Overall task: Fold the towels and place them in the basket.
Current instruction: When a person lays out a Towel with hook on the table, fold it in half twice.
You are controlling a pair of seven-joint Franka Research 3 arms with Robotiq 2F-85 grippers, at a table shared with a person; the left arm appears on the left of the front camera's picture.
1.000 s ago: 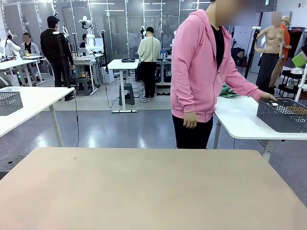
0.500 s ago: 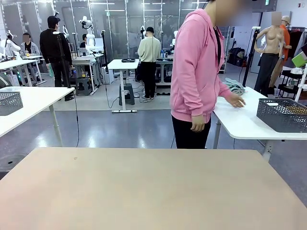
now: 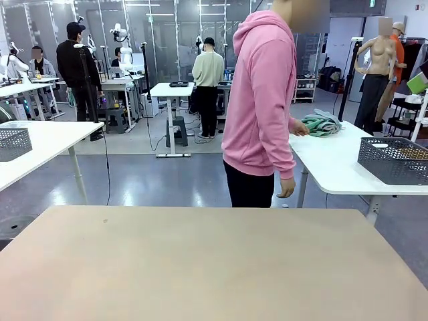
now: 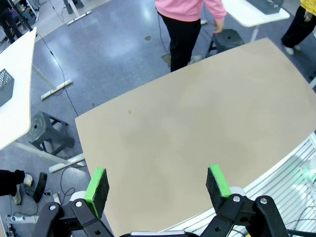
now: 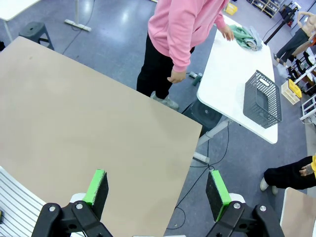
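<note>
Our left gripper (image 4: 157,183) hangs with jaws spread wide above the tan table (image 4: 197,113); our right gripper (image 5: 156,188) is spread just as wide over that table's edge. In the front view, at two o'clock, we see the green towels (image 3: 321,123) heaped on a white side table (image 3: 334,167), with a person's hand (image 3: 299,128) at their edge. At three o'clock, the dark basket (image 3: 394,162) sits on the same table, well apart from them.

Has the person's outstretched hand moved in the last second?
Yes. The outstretched hand left the dark charcoal wire-mesh basket and went picture-left along the white side table to the pile of green terry-cloth towels.
</note>
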